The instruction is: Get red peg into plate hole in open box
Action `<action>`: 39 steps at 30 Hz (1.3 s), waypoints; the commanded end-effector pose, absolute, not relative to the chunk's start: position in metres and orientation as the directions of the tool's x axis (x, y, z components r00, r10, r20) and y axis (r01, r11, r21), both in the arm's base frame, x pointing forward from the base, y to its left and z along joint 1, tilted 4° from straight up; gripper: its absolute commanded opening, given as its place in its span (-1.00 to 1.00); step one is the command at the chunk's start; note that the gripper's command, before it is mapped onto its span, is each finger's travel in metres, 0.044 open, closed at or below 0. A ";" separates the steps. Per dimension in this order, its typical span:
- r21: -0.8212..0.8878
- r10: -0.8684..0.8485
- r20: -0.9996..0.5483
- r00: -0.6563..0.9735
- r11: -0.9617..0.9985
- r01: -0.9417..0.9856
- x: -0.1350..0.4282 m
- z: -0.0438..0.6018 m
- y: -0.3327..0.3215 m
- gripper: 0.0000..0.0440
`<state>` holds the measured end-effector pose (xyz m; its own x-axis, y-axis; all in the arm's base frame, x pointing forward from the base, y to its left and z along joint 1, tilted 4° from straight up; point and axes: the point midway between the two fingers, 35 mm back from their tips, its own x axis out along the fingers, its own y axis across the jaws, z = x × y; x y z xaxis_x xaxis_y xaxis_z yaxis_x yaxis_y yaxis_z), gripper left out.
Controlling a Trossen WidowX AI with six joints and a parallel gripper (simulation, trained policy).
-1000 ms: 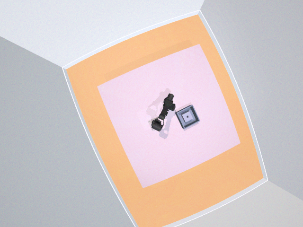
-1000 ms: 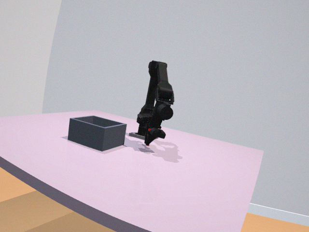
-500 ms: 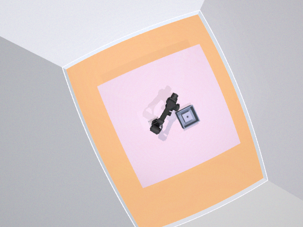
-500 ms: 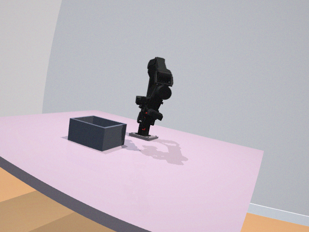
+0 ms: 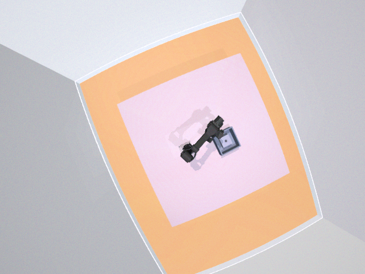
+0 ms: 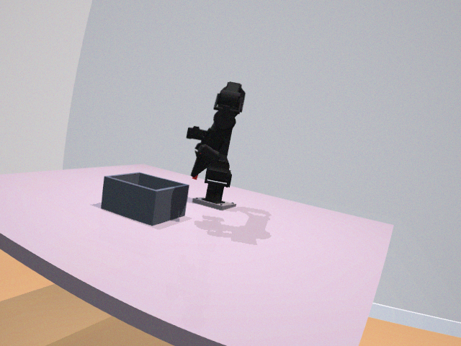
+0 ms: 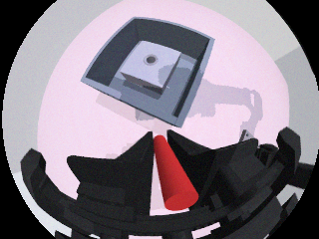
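Pink tabletop [image 5: 203, 191] [image 6: 260, 268] [image 7: 65, 110], gripper [image 6: 194, 174] [image 7: 159, 134] gripping red peg [image 6: 194, 177] [image 7: 174, 174], open box [image 5: 238, 141] [image 6: 128, 201] [image 7: 199, 75]

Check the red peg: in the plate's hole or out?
Out. The red peg is between the gripper's fingers; the hole shows nothing standing in it.

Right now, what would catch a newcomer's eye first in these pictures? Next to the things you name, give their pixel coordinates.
Probably the bright red peg [image 6: 194, 177] [image 7: 174, 174], pinched in the black gripper [image 6: 194, 174] [image 7: 159, 134] and held above the pink table [image 5: 206, 191] [image 6: 260, 275] [image 7: 65, 124]. Next, the open, dark blue-grey box [image 5: 220, 150] [image 6: 128, 199] [image 7: 102, 90] on that table, with a pale, holed block [image 5: 225, 144] [image 7: 142, 70] inside.
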<state>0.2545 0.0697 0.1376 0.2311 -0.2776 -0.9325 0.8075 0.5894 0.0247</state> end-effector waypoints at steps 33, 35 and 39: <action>0.006 -0.268 -0.939 0.215 0.612 0.790 0.342 0.087 -0.043 -1.00; 0.001 -0.254 -0.945 0.207 0.629 0.777 0.342 0.081 -0.044 -1.00; -0.012 -0.226 -0.957 0.183 0.659 0.752 0.341 0.069 -0.044 -0.76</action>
<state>0.3436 -0.0435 0.0835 0.2140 -0.2493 -0.9445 0.7722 0.6354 0.0072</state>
